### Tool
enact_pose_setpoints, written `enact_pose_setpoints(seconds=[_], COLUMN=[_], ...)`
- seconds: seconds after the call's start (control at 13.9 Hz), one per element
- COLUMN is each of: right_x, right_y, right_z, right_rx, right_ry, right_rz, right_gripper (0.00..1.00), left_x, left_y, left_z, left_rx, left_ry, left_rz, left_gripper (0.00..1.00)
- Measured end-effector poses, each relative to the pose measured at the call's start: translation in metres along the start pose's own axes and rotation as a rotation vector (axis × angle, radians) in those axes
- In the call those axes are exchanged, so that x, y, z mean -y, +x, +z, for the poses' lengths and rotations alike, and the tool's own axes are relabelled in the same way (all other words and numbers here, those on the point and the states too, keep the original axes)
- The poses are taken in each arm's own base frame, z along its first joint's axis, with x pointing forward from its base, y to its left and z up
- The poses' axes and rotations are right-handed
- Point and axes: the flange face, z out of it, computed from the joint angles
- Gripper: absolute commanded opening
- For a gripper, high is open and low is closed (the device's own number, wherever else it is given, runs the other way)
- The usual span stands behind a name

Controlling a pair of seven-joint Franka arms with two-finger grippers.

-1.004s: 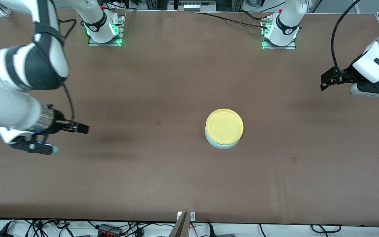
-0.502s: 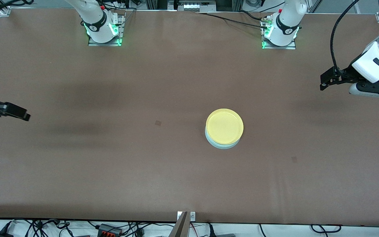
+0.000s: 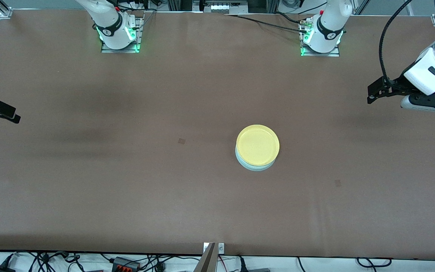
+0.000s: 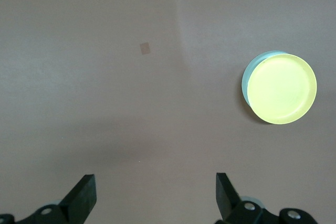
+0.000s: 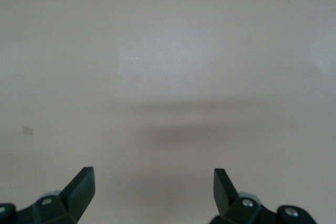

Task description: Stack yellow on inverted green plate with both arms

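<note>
The round, shallow yellow plate (image 3: 257, 145) was seen resting on top of the round, pale mint-green plate (image 3: 255, 166), of which only a thin crescent of rim showed beneath it on the side nearer the front camera. The stack was placed near the middle of the brown table (image 3: 127, 196), somewhat toward the left arm's end. In the left wrist view the yellow plate (image 4: 282, 88) covered nearly all of the mint-green plate (image 4: 250, 72). The left gripper (image 3: 372, 94) was held over the table at the left arm's end, well apart from the stack, its jaws spread apart and empty. The right gripper (image 3: 8, 114) was held over the table's edge at the right arm's end, likewise spread apart with nothing between its jaws.
</note>
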Motion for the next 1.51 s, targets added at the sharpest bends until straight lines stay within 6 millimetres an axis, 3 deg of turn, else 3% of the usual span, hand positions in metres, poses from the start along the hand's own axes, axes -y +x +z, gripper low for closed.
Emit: enact_pose_setpoints(seconds=[0.93,1.51], right_x=[0.005,0.014], right_y=[-0.075,-0.078], right_z=[0.021,0.017], right_rx=[0.000,-0.001], right_ry=[0.012,-0.020], right_rz=[-0.009,-0.036], right_gripper=[1.00,1.00], left_x=[0.000,0.000], left_y=[0.000,0.000], left_z=[0.000,0.000], left_rx=[0.001,0.001], left_ry=[0.000,0.000], left_rz=[0.000,0.000], left_gripper=[1.00,1.00])
